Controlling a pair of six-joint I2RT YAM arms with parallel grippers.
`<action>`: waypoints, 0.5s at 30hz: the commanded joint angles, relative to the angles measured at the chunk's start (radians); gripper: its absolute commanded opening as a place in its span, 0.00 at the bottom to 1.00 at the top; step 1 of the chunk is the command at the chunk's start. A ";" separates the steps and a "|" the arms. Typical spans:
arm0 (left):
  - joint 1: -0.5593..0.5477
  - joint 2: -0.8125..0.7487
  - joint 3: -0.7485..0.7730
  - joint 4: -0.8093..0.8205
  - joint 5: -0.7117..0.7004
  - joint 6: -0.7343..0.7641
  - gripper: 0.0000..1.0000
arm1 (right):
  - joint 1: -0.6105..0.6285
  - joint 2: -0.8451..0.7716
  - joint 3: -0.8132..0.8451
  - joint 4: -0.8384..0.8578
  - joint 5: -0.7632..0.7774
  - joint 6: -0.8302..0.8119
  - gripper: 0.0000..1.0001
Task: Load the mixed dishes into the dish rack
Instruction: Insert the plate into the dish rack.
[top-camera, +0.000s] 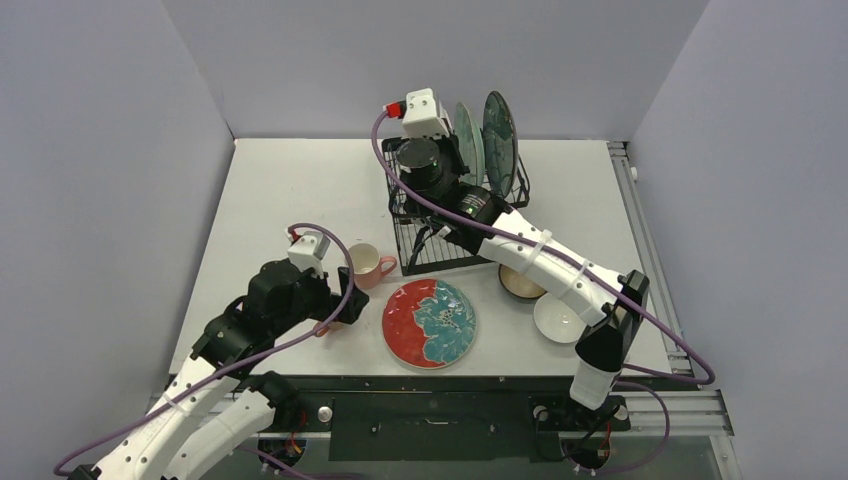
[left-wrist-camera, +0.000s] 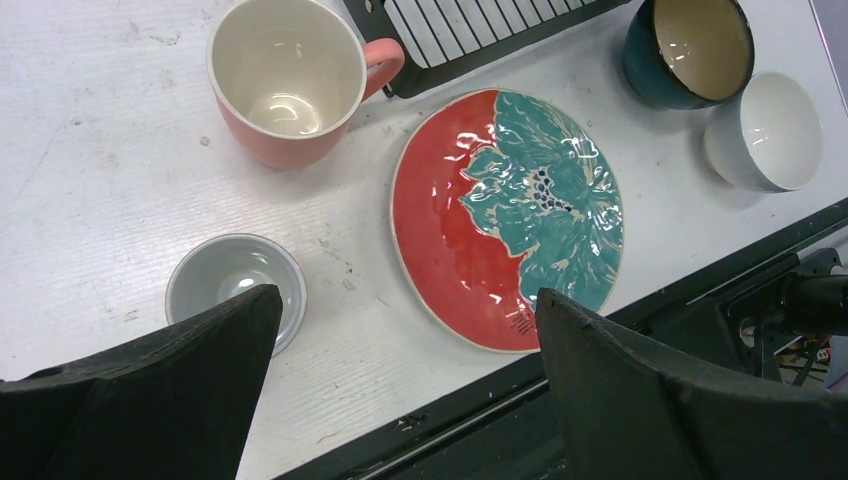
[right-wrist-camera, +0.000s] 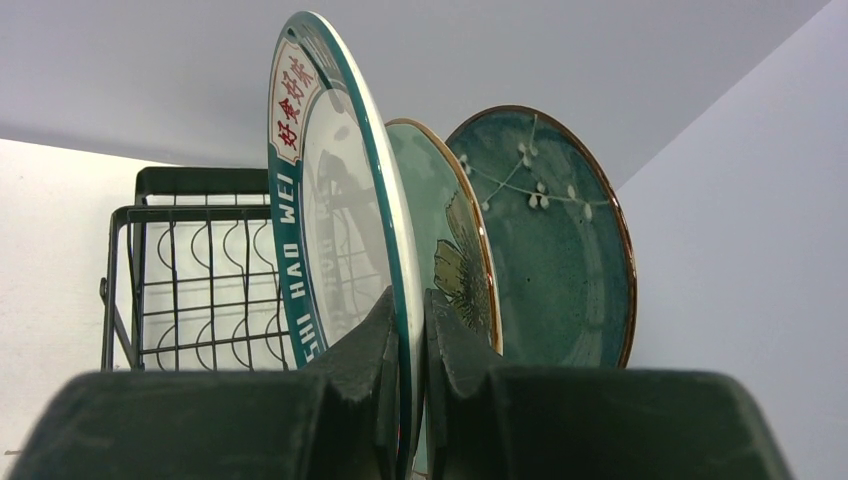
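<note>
My right gripper (right-wrist-camera: 410, 312) is shut on the rim of a white plate (right-wrist-camera: 335, 215) with a teal lettered border, holding it upright at the black wire dish rack (right-wrist-camera: 185, 265). Behind it stand a light green flower plate (right-wrist-camera: 458, 250) and a dark teal plate (right-wrist-camera: 555, 250). My left gripper (left-wrist-camera: 405, 300) hangs open and empty over the table's near edge, between a small cup with a pink handle and a red-and-teal plate (left-wrist-camera: 505, 215). A pink mug (left-wrist-camera: 285, 80) stands upright by the rack's corner (left-wrist-camera: 480, 30).
Right of the plate sit a dark bowl with a cream inside (left-wrist-camera: 690, 45) and a white bowl (left-wrist-camera: 765, 130), under my right arm (top-camera: 545, 260). The rack (top-camera: 440, 235) stands at the table's back middle. Grey walls close in three sides.
</note>
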 joint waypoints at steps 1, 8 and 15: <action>0.015 0.003 0.002 0.060 0.022 0.020 0.96 | -0.012 0.005 0.049 0.024 -0.012 0.018 0.00; 0.028 0.009 0.001 0.063 0.030 0.022 0.96 | -0.021 0.007 0.036 0.022 -0.031 0.036 0.00; 0.037 0.012 0.001 0.064 0.032 0.022 0.96 | -0.021 0.016 0.022 0.013 -0.042 0.053 0.00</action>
